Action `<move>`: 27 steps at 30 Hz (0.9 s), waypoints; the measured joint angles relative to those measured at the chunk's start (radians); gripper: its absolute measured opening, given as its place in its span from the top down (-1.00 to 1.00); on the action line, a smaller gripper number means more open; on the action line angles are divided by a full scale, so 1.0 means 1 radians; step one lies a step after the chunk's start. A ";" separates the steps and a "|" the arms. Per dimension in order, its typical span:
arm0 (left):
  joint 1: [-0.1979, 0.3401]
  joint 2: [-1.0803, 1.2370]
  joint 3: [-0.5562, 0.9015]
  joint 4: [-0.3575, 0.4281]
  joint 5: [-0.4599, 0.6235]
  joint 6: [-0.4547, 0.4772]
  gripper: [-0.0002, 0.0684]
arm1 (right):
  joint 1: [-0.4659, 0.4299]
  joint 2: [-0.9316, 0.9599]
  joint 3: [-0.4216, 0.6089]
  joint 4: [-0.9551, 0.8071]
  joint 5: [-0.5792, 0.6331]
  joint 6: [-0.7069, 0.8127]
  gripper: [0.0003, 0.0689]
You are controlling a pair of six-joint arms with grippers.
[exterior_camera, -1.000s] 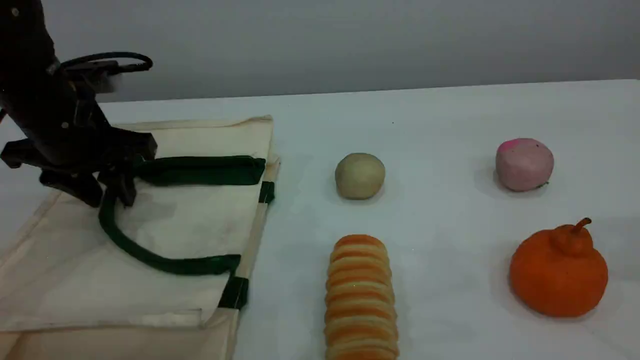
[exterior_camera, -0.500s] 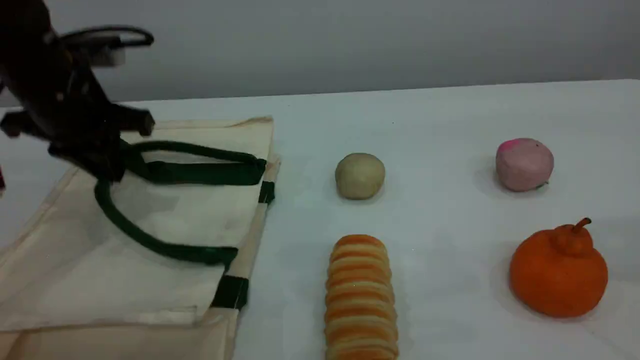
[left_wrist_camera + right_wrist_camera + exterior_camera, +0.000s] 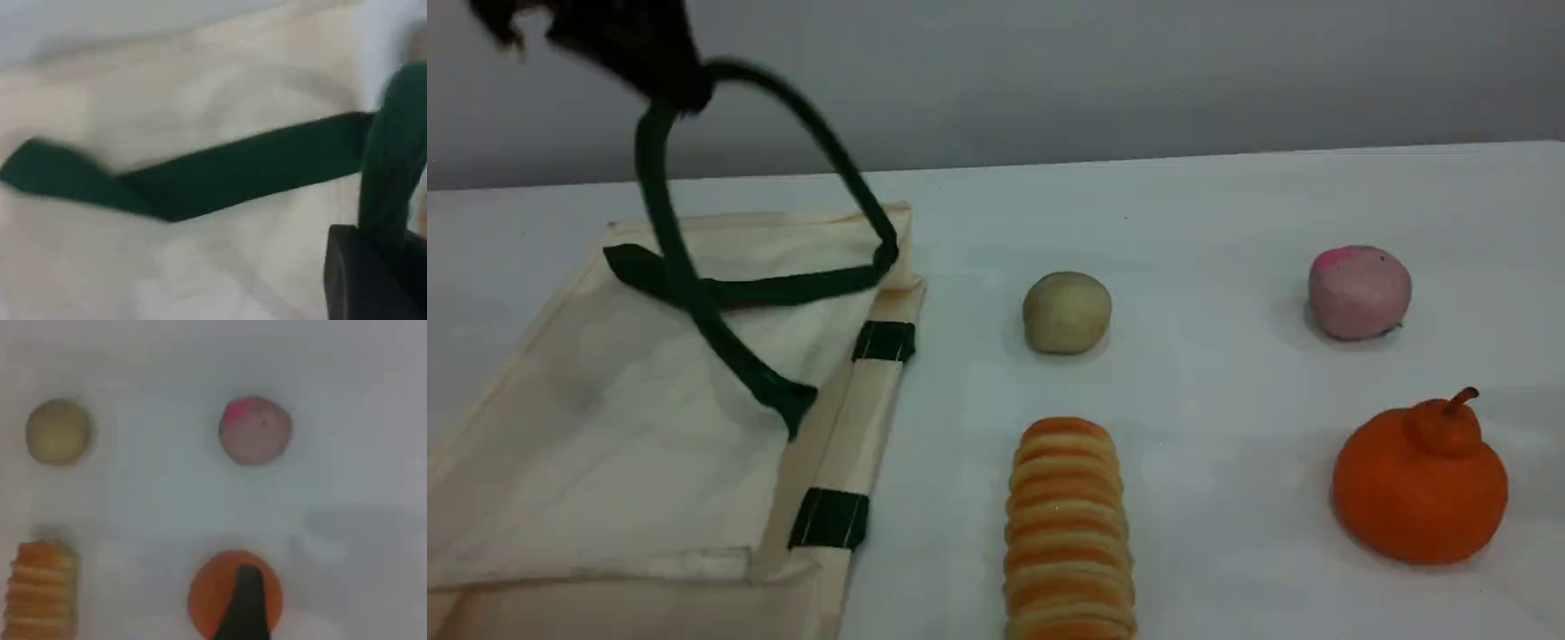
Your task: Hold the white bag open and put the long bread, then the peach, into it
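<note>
Left gripper (image 3: 680, 84) holds the green handle (image 3: 660, 204) of the white bag (image 3: 631, 444); right gripper (image 3: 247, 607) stands wide open; the long bread (image 3: 1067, 524) lies to its left, long axis fore-aft on the desk (image 3: 1209, 222).

white bag (image 3: 649, 444): flat, one green handle (image 3: 663, 213) raised | long bread (image 3: 1069, 533): lying near bag mouth | peach (image 3: 1359, 292): far right
</note>
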 joint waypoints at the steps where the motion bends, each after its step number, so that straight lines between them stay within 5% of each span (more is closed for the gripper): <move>1: 0.000 0.000 -0.026 -0.026 0.038 0.020 0.69 | 0.000 0.008 0.000 0.006 0.001 0.000 -0.70; 5: 0.000 0.000 -0.102 -0.113 0.124 0.097 0.69 | 0.000 0.044 0.000 0.019 0.004 0.000 -0.70; 14: 0.000 0.000 -0.181 -0.239 0.122 0.168 0.69 | 0.000 0.137 0.000 0.080 0.036 -0.066 -0.70; 27: 0.000 -0.089 -0.181 -0.234 0.123 0.239 0.70 | 0.096 0.330 0.000 0.209 0.002 -0.191 -0.70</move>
